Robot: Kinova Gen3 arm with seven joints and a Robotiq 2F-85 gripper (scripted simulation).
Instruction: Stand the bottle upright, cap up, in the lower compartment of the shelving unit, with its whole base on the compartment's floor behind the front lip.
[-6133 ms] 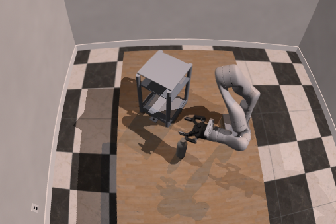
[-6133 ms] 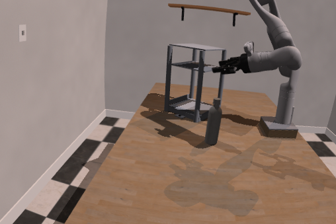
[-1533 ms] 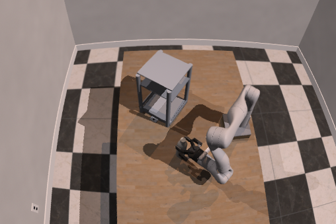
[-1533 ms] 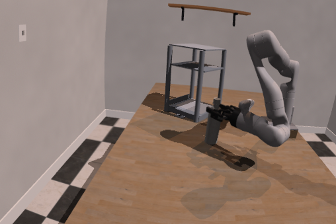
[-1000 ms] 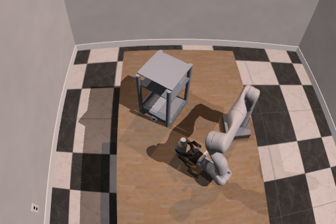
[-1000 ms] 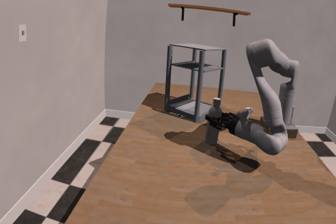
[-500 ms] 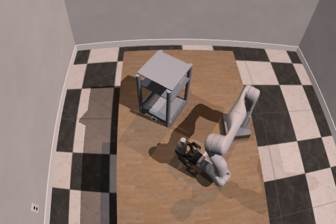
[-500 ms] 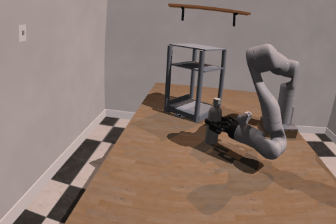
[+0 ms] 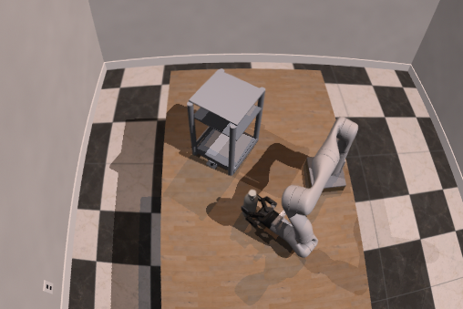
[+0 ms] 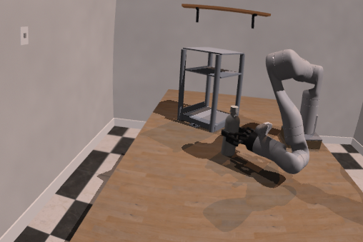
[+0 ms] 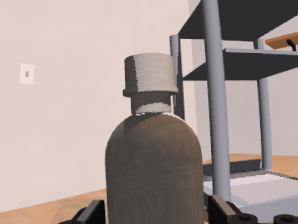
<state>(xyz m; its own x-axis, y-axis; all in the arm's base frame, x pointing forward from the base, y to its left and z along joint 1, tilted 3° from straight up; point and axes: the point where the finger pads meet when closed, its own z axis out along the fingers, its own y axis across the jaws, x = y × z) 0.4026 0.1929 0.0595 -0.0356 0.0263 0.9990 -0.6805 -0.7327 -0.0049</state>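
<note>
The claw [image 10: 230, 137], fingers wide and gripping nothing, brackets the upright bottle [image 10: 231, 130] on the table [image 10: 150, 190].

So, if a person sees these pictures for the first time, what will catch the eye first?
Probably the grey bottle standing upright, cap up, on the wooden table, with the open gripper around its body but not clamped on it. Next comes the grey shelving unit behind it, both compartments bare, and the bent arm low over the table.

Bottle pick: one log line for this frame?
phase: pre-grasp | gripper: open, straddling bottle | bottle: upright on table, cap up | shelving unit: lower compartment holds no bottle
</note>
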